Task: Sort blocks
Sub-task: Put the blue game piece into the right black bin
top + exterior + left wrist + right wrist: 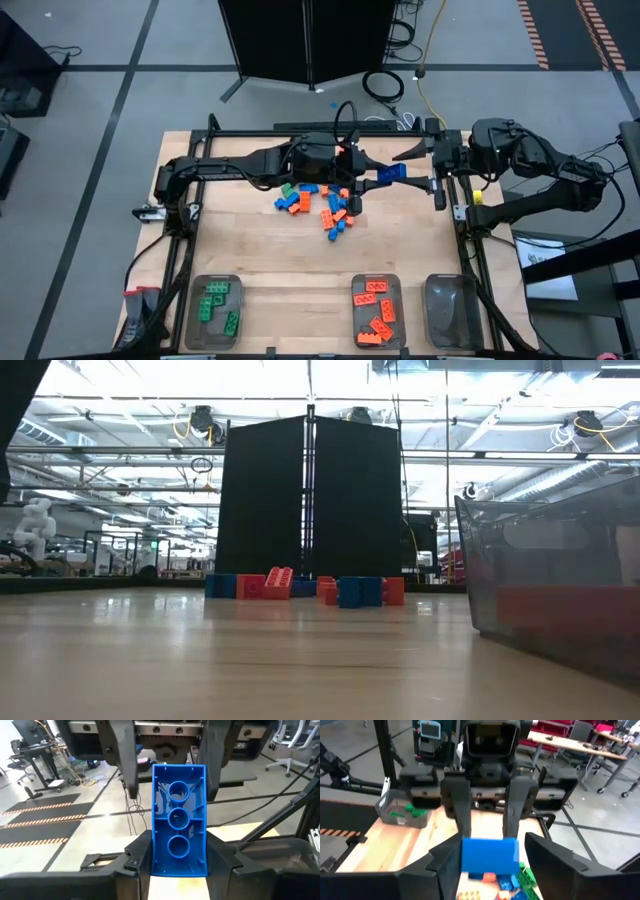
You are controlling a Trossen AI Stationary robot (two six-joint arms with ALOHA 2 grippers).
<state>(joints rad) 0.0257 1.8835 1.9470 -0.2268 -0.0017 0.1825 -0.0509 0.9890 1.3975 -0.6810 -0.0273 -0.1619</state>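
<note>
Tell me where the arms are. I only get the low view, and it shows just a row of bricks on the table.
Observer: Both meet above the far part of the table. The left gripper holds a blue brick in the air.
Operator: What is the other one doing?
Observer: The right gripper faces it, jaws on either side of that same brick, with a gap showing on one side.
Operator: Is anything sorted yet?
Observer: Yes. One tray holds green bricks, and a second tray holds orange bricks.
</note>
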